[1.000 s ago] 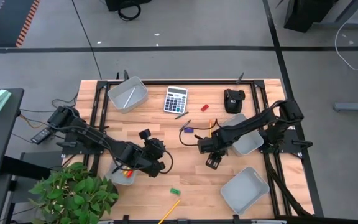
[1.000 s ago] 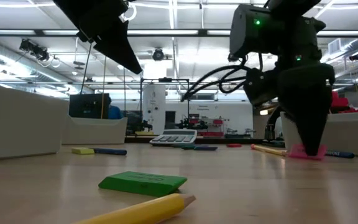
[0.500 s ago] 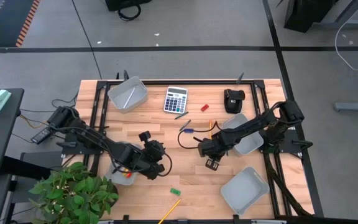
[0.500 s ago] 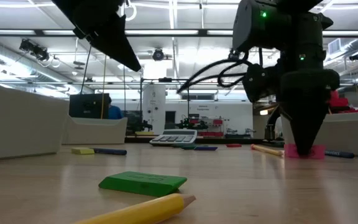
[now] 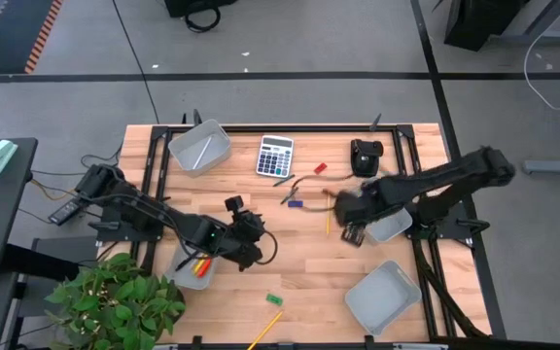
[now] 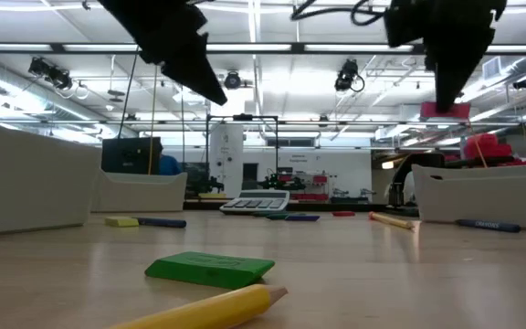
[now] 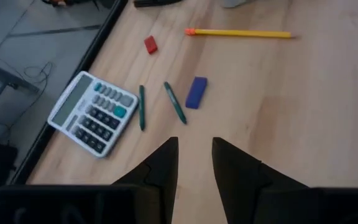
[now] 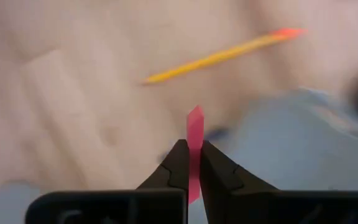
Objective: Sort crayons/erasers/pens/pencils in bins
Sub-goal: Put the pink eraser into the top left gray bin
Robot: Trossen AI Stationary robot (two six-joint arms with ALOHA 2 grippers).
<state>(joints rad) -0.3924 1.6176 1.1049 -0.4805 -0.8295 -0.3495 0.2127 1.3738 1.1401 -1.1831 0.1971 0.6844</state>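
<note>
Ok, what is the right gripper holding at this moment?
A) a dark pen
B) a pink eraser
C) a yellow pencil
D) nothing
B: the right wrist view shows the right gripper shut on a thin pink eraser, lifted above the table, with the yellow pencil lying loose below.

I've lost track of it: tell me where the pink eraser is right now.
The pink eraser is off the table, clamped in the right end effector, on the table's right side, just left of the bin beside the yellow pencil.
</note>
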